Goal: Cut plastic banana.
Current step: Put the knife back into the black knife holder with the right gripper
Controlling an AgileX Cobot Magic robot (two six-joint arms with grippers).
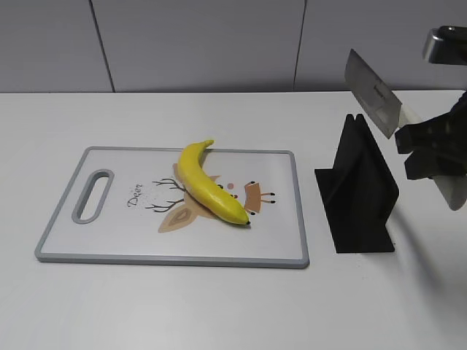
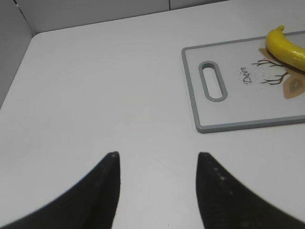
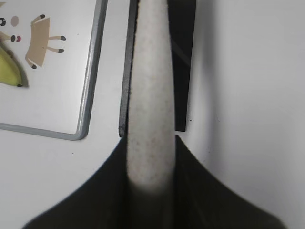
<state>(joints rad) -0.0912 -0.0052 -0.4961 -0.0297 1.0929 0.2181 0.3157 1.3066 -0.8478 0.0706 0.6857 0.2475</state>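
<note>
Right gripper (image 1: 427,149) clamps the cleaver's pale handle (image 3: 148,119), blade (image 1: 372,93) raised above the black knife stand (image 1: 359,197). Left gripper (image 2: 157,164) idles wide apart over bare table (image 2: 95,95). Plastic banana (image 1: 210,184) lies mid-board on the deer-print cutting board (image 1: 109,251), at nine o'clock from the stand. Risk: nothing pins that glossy banana, so a slanted chop could roll it or skid off.
</note>
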